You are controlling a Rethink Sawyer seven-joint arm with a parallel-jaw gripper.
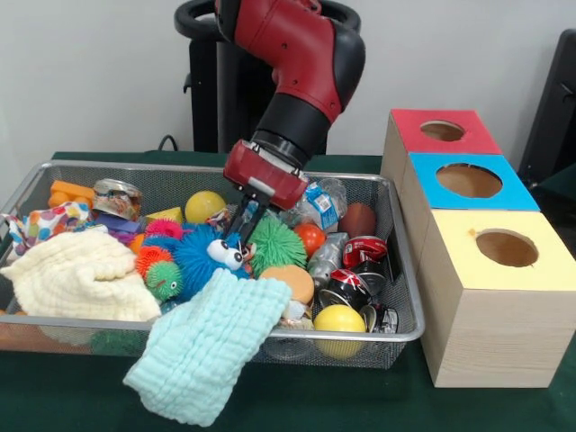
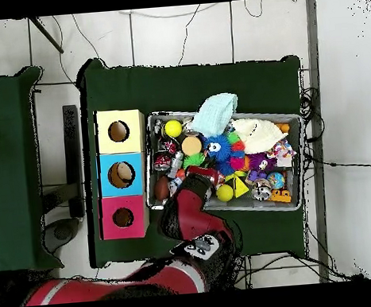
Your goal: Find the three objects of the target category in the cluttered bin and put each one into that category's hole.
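Bin (image 1: 396, 261) clutter is probed by the gripper (image 1: 246, 219), jaws seemingly parted, best lowered squarely beside the green spiky ball (image 1: 275, 243).

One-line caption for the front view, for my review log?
Sawyer's pincer reaches into the cluttered wire bin above a blue googly-eyed fuzzy toy, beside three boxes with holes.
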